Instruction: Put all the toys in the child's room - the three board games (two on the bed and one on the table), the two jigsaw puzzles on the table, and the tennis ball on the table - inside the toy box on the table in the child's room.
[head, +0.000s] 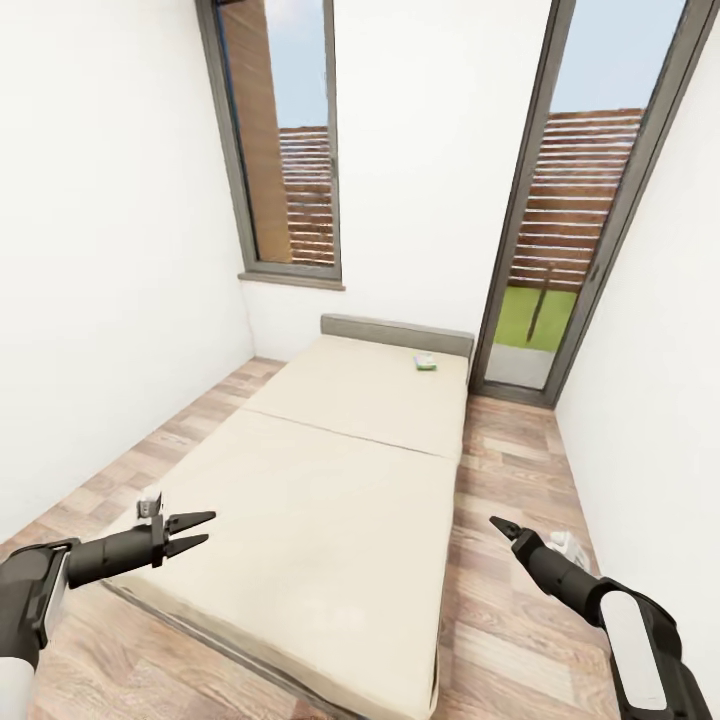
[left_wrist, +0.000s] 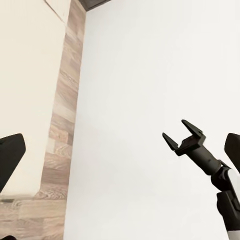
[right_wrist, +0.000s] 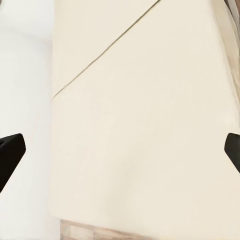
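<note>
Head view: standing at the foot of the bed (head: 330, 500), cream mattress running away toward twelve o'clock, seam crossing it about midway, grey headboard (head: 396, 335) at the far end between a window (head: 285, 150) at eleven o'clock and a glazed door (head: 580, 200) at one o'clock. One board game (head: 425, 363) lying flat near the headboard, toward the mattress's right-hand edge, white-green, too small to read its print or to be sure of its long axis; seems to lie roughly across the bed. Only that one box made out on the mattress. Left gripper (head: 195, 531) at eight o'clock over the near left corner of the bed, jaws spread, holding nothing. Right gripper (head: 498, 524) at four o'clock over the wood-plank floor (head: 510, 470) beside the bed. Left wrist view: white wall (left_wrist: 150, 75), strip of plank floor, edge of mattress, and the right gripper (left_wrist: 183, 133) seen across, its two fingers apart and empty. Right wrist view: looking over the mattress (right_wrist: 145, 140) with its seam running diagonally, dark fingertips (right_wrist: 10, 155) far out at either border, so jaws wide. Judged step: approach to the bed for collecting a board game, nothing picked yet. Next move likely calls for driving along the right side of the bed toward one o'clock, since the box lies well beyond reach, then coming down on a thin edge.
</note>
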